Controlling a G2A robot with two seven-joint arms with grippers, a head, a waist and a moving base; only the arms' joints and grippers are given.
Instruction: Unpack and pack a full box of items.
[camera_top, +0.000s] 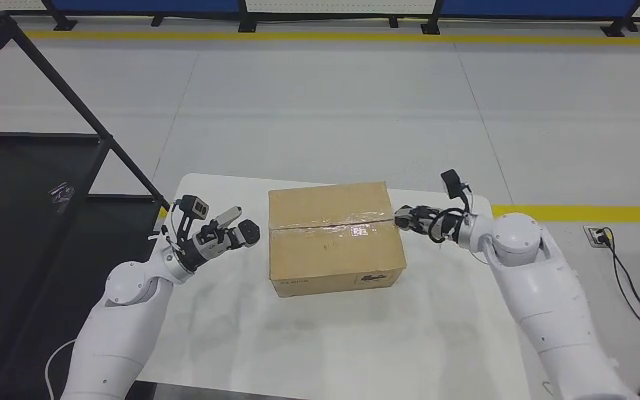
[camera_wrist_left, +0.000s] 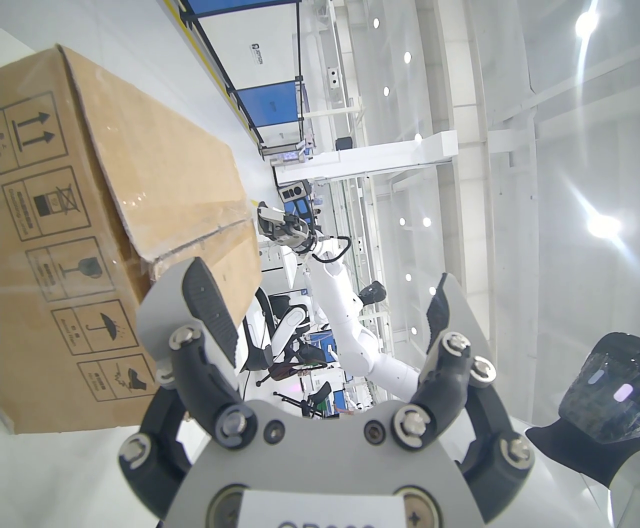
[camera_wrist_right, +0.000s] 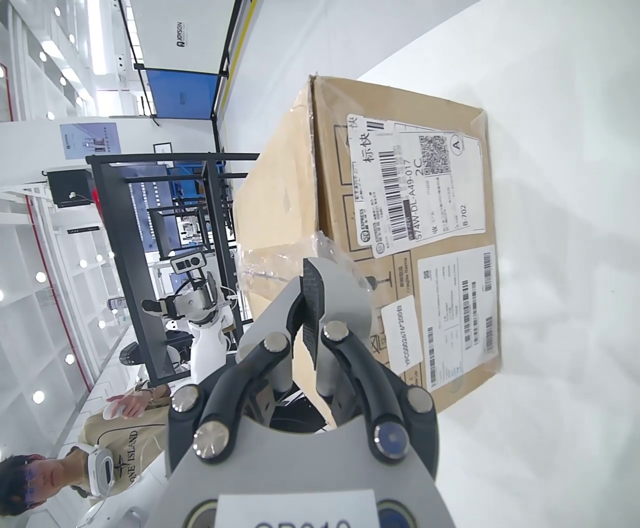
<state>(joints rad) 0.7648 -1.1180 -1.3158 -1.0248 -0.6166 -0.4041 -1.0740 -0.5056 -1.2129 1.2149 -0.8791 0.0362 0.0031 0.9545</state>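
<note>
**Taped box between the two pincers**

The white table (camera_top: 300, 340) carries a brown cardboard box (camera_top: 335, 238) at its middle, flaps down and taped along the top seam. The left pincer (camera_wrist_left: 320, 280) hangs just beside the box's left end, apart from it, fingers spread wide, holding nothing. The right pincer (camera_wrist_right: 311, 282) is at the box's right end near the seam, fingers pressed together and empty. Whether it touches the cardboard cannot be told.
</note>
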